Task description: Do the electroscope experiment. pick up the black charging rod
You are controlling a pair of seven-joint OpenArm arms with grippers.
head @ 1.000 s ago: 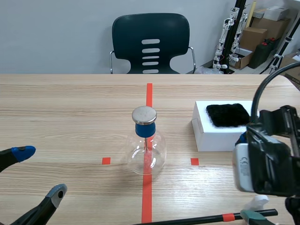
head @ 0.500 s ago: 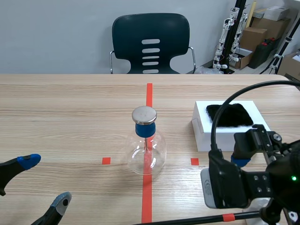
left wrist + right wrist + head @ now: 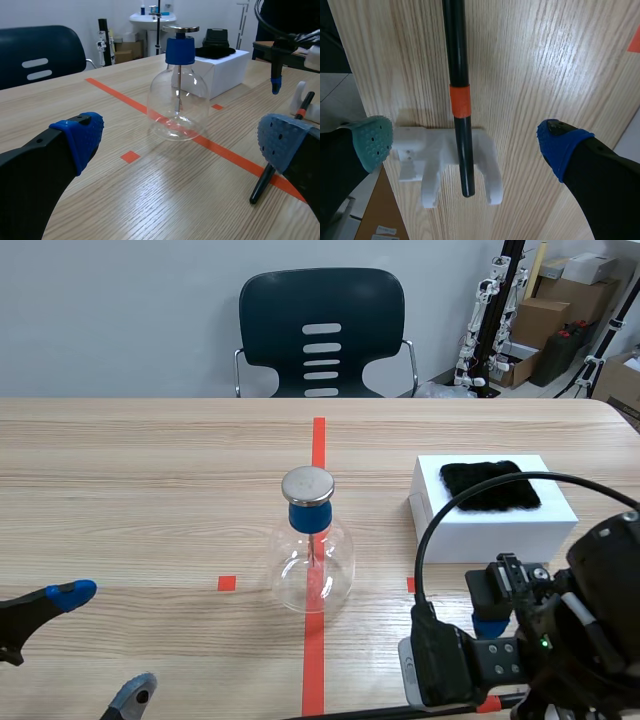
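One black rod leans with one end raised, right under the right gripper and in the middle between its jaws. Those jaws are spread wide and hold nothing. The rod has an orange band, and its end sits in a little white stand. The left gripper is spread wide too, with nothing in it. A glass bottle stands ahead of it.

I think the jaws could pinch the white stand along with the rod, because the stand is so close. The rod is long and round, so it could roll away, or tip down and bump the glass bottle.

I can see no words or labels to read.
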